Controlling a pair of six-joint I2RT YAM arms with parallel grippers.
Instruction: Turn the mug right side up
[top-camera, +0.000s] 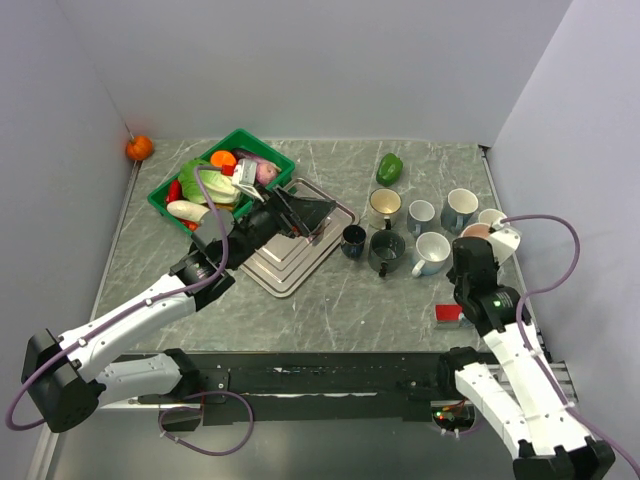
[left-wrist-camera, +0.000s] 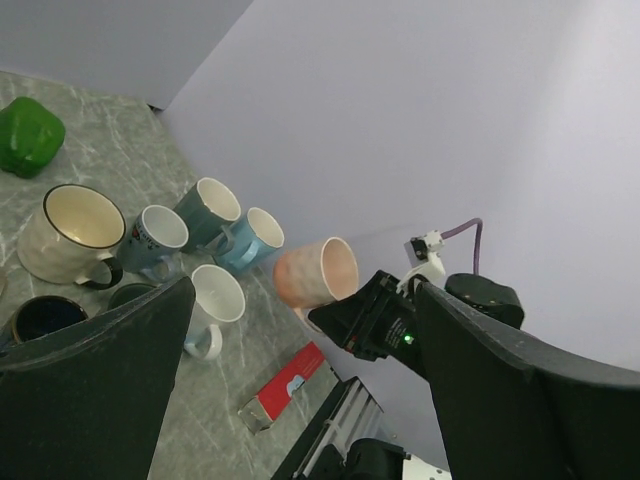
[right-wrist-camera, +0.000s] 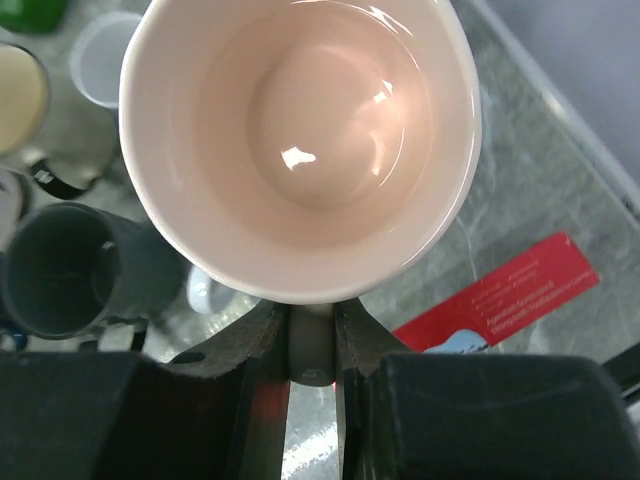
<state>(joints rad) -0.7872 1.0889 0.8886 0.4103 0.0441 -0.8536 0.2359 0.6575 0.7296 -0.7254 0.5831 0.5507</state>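
In right end effector (right-wrist-camera: 312, 342), tight on its handle, pink mug (right-wrist-camera: 300, 140)

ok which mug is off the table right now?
The pink mug, held by the right gripper and tilted in the air; the other mugs stand on the table.

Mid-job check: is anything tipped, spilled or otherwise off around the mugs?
Only the pink mug: the right gripper holds it off the table tilted, mouth facing mostly up, not yet upright. The mugs on the table stand mouth-up, and no spill shows.
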